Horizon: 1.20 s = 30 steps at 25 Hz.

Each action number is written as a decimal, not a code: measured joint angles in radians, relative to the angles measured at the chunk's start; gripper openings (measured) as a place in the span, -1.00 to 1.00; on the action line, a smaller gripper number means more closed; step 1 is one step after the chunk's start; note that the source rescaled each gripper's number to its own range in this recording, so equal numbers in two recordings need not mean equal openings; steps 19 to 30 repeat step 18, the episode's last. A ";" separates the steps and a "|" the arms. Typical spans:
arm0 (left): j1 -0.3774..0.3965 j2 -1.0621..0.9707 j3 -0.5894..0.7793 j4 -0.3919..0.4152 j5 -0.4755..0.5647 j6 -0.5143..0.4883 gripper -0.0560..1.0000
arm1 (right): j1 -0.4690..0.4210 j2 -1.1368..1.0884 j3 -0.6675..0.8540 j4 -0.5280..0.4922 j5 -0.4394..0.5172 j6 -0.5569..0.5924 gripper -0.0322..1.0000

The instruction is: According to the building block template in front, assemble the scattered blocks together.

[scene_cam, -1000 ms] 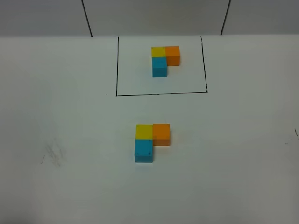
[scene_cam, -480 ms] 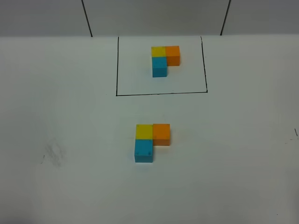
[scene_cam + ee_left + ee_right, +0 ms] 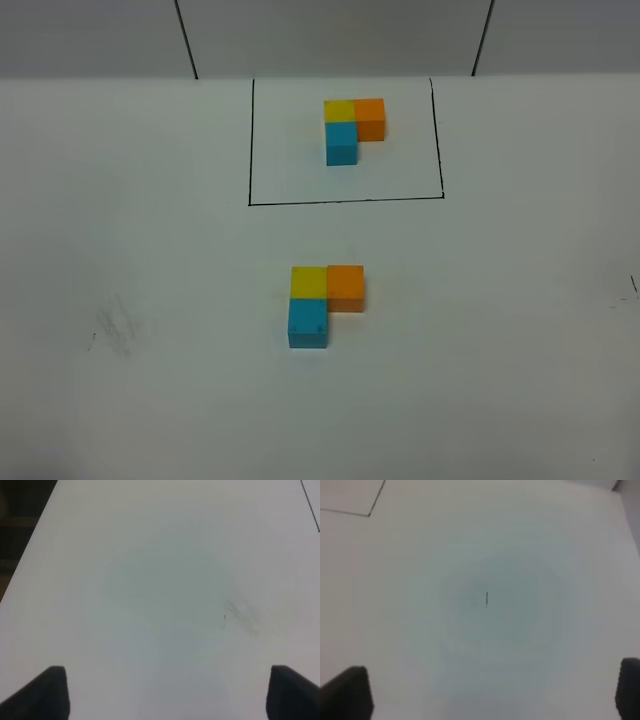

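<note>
The template (image 3: 352,128) is an L of yellow, orange and blue cubes inside a black drawn rectangle at the far middle of the table. The unframed cubes sit together nearer the middle: the yellow cube (image 3: 308,282) touches the orange cube (image 3: 345,287) on its right and the blue cube (image 3: 308,322) in front of it, the same L. Neither gripper shows in the exterior view. The left gripper (image 3: 167,692) is open and empty over bare table. The right gripper (image 3: 487,692) is open and empty over bare table. No cube shows in either wrist view.
The white table (image 3: 500,350) has grey scuff marks (image 3: 115,330) at the left, also in the left wrist view (image 3: 242,612). A short black mark (image 3: 486,598) lies under the right gripper. A corner of the drawn rectangle (image 3: 370,514) shows in the right wrist view.
</note>
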 joint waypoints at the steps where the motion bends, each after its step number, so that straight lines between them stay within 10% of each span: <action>1: 0.000 0.000 0.000 0.000 0.000 0.000 0.40 | 0.000 -0.003 0.000 0.001 0.000 0.000 0.93; 18: 0.000 0.000 0.000 0.000 -0.001 0.000 0.40 | 0.058 -0.003 0.000 0.008 0.000 0.000 -0.23; 30: 0.000 0.000 0.000 0.000 -0.001 0.000 0.40 | 0.058 -0.003 0.000 0.008 0.000 0.000 -0.23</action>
